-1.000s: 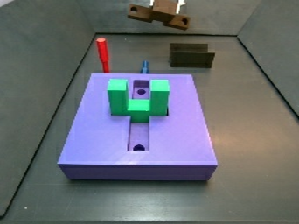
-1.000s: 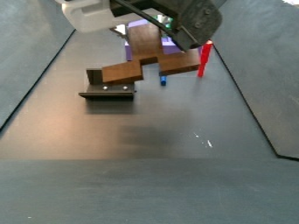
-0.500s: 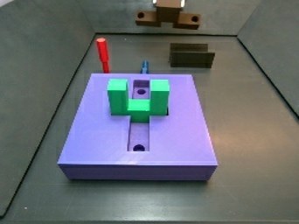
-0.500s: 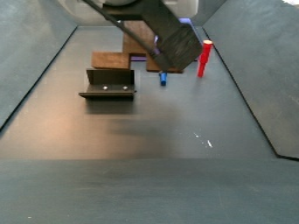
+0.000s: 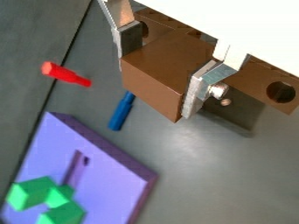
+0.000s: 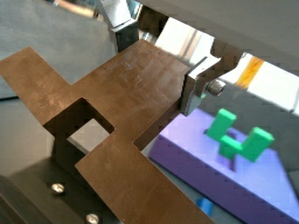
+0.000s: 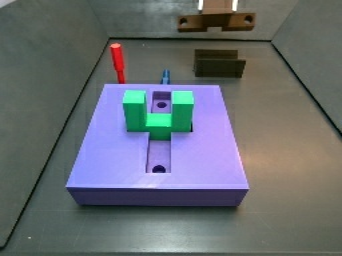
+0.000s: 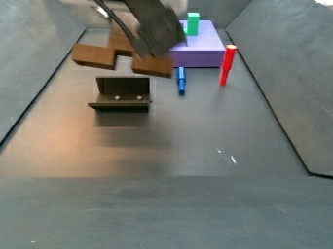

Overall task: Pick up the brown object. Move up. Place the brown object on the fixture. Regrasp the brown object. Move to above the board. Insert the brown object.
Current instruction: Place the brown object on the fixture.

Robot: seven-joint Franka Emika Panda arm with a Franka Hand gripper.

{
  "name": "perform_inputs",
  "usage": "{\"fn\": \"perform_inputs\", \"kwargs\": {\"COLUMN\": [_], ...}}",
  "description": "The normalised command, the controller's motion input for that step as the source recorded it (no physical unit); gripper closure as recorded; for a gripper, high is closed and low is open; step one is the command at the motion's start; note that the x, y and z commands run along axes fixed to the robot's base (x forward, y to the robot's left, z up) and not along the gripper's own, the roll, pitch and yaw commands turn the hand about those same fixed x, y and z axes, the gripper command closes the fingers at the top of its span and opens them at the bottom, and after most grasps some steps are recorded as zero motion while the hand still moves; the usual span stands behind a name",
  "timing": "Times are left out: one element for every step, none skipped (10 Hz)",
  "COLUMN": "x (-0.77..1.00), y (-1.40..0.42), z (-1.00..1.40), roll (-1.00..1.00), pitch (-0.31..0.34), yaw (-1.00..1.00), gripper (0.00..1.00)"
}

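No brand, label or writing can be read on anything in view. The two-finger gripper (image 5: pixel 167 59) is clenched on the small brown bar-like object (image 5: pixel 173 77), its flat silver plates pressing opposite faces of the block in both wrist views (a round hole shows near one end). In a side view the brown object (image 8: pixel 127 57) hangs in the air just above the low dark olive-grey fixture (image 8: pixel 120 94) with its raised back wall, not touching it. In a side view the object (image 7: pixel 219 19) sits high near the far wall, above the fixture (image 7: pixel 221 64). The large lavender-purple board (image 7: pixel 160 150), with its central groove and green U-shaped block (image 7: pixel 158 109), lies well apart. A red upright peg (image 7: pixel 118 61) stands and a small blue piece (image 7: pixel 167 75) lies flat between board and far wall; open dark floor surrounds the fixture.
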Motion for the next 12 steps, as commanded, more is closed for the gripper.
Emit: {"fn": "perform_inputs", "kwargs": {"x": [0.99, 0.98, 0.54, 0.00, -0.07, -0.03, 0.00, -0.15, -0.28, -0.11, -0.08, -0.04], "y": [-0.43, -0.42, -0.07, 0.12, 0.24, 0.16, 0.10, 0.16, 0.20, 0.11, 0.09, 0.02], "z": [-0.07, -0.09, -0.49, -0.57, -0.52, -0.41, -0.34, -0.27, -0.20, -0.20, -0.20, -0.19], "roll": [0.04, 0.00, 0.00, -0.15, -0.43, -0.61, -0.32, -0.09, -0.10, -0.20, -0.12, -0.21], "pitch": [0.229, 0.211, 0.017, 0.000, 0.000, 0.017, 0.000, 0.000, -0.080, -0.017, -0.023, -0.003], "yaw": [0.00, 0.00, 0.00, 0.11, 0.24, 0.27, 0.19, 0.13, 0.07, 0.00, 0.00, 0.00], "gripper": [1.00, 1.00, 1.00, 1.00, 1.00, 1.00, 1.00, 1.00, 1.00, 1.00, 1.00, 1.00]}}
